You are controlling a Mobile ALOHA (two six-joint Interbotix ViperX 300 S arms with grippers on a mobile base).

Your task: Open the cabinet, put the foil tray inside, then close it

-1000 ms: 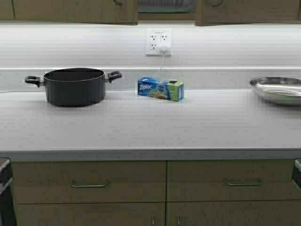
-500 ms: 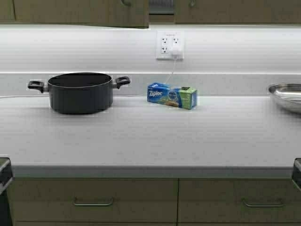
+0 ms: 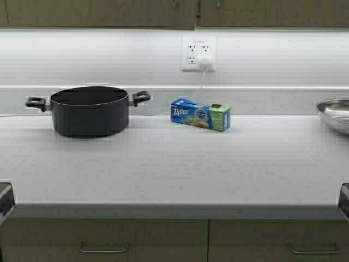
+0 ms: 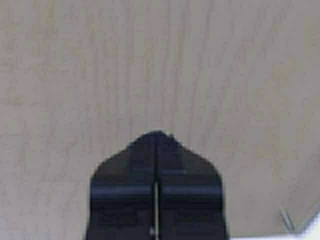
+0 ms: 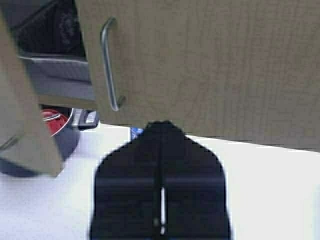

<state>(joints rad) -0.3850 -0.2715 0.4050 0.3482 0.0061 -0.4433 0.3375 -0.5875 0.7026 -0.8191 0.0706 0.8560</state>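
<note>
A: High view first; what shows?

B: The cabinet (image 3: 109, 13) runs along the top edge, only the lower strip of its doors visible, with the bottoms of two handles either side of the door seam; below it the counter (image 3: 174, 169) carries a pot (image 3: 87, 111), a Ziploc box (image 3: 200, 114) and, at the right edge, a steel bowl (image 3: 334, 113); a bit of each arm shows at the left and right edges, but no foil tray.

A: Left wrist view?

B: The left gripper (image 4: 156, 165) has its fingers pressed together on nothing, its tip pointing at a plain door panel that fills the view; a handle end (image 4: 286, 220) peeps in at one corner, well off the fingers' line.

A: Right wrist view?

B: The right gripper (image 5: 161, 160) is likewise clenched and empty; ahead of it hangs a door with a vertical bar handle (image 5: 110, 65), the bar's long axis running upright; beside that handle another door (image 5: 25, 100) stands swung ajar, and in the gap I see a shelf with something dark and patterned on it, too dim to name.

A: So where is the tray?

B: I cannot pick it out for certain in any view; that dark gap is the only place it could be.

A: And the relation that matters?

B: The ajar door lies off to the side of the right fingers, and the left arm seems the nearer; I judge that closing would call for a sideways push against that door's face.
</note>
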